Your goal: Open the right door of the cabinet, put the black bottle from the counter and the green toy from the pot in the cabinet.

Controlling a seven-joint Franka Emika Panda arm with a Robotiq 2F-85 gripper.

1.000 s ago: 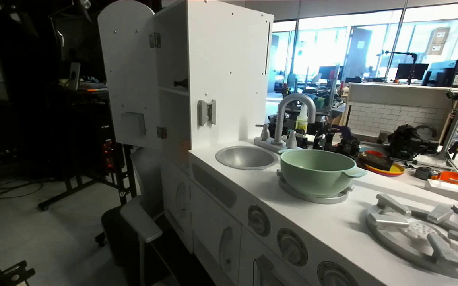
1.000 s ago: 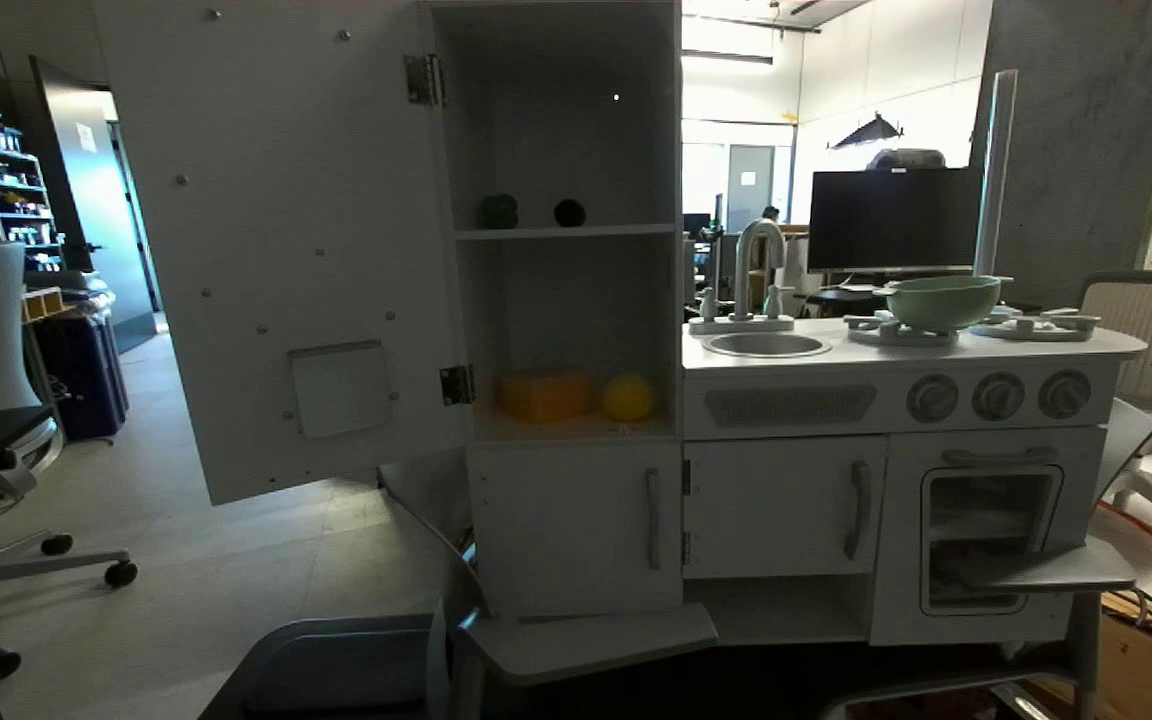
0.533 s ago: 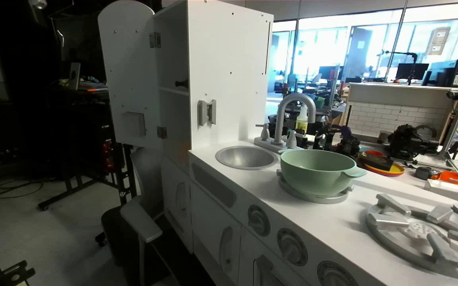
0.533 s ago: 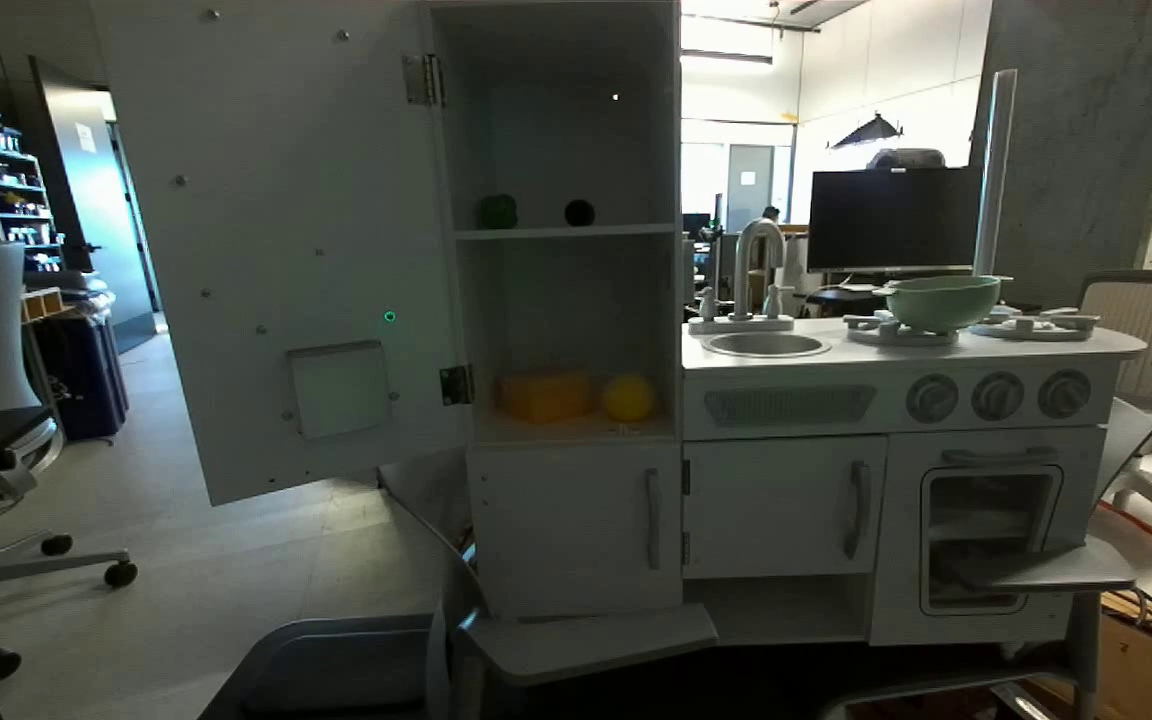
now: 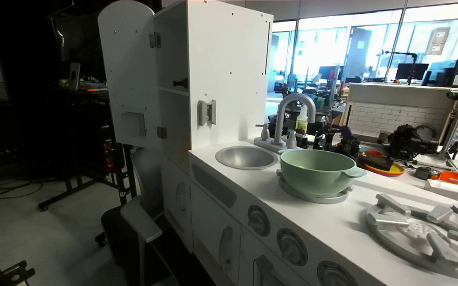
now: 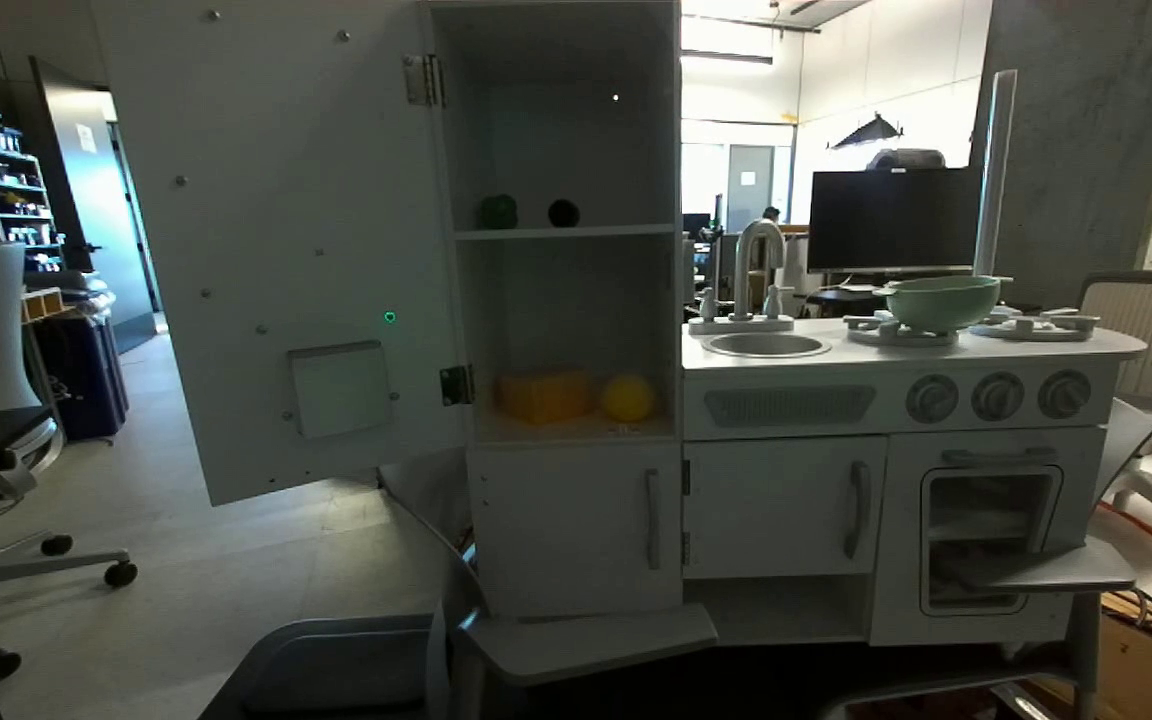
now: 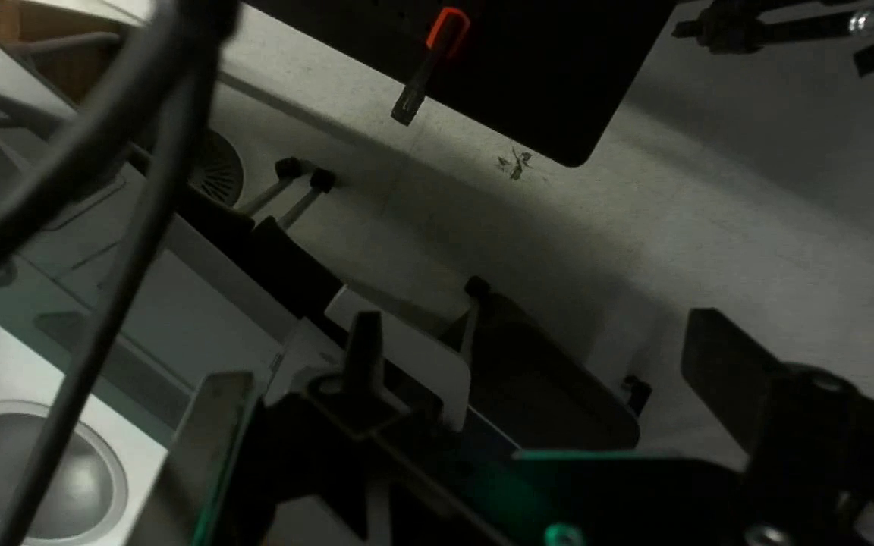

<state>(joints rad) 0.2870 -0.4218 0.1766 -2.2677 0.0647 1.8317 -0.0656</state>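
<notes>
The left door (image 5: 127, 75) of the cabinet (image 5: 231, 51) stands wide open; it also shows in an exterior view (image 6: 286, 220). On the upper shelf, the green toy (image 6: 498, 211) sits at the left. The black bottle (image 6: 564, 213) lies beside it, round end facing out; its dark neck (image 5: 181, 83) shows in an exterior view. The pale green pot (image 5: 316, 172) stands on a burner of the counter (image 5: 253, 186); its bottom is partly hidden. My gripper (image 7: 539, 349) is open in the wrist view, nothing between its fingers, above floor and chair. Neither exterior view shows it.
An orange block (image 6: 544, 396) and yellow ball (image 6: 628, 398) sit on the lower shelf. A faucet (image 5: 280, 119) rises behind the sink (image 5: 246, 157). A chair armrest (image 6: 591, 640) stands before the cabinet. A dark tabletop (image 7: 528, 76) and cables (image 7: 141, 227) show in the wrist view.
The black bottle on the shelf shifts slightly right, then back left. A dark shape at the top left of an exterior view has moved left out of view. Door and pot are unmoved.
</notes>
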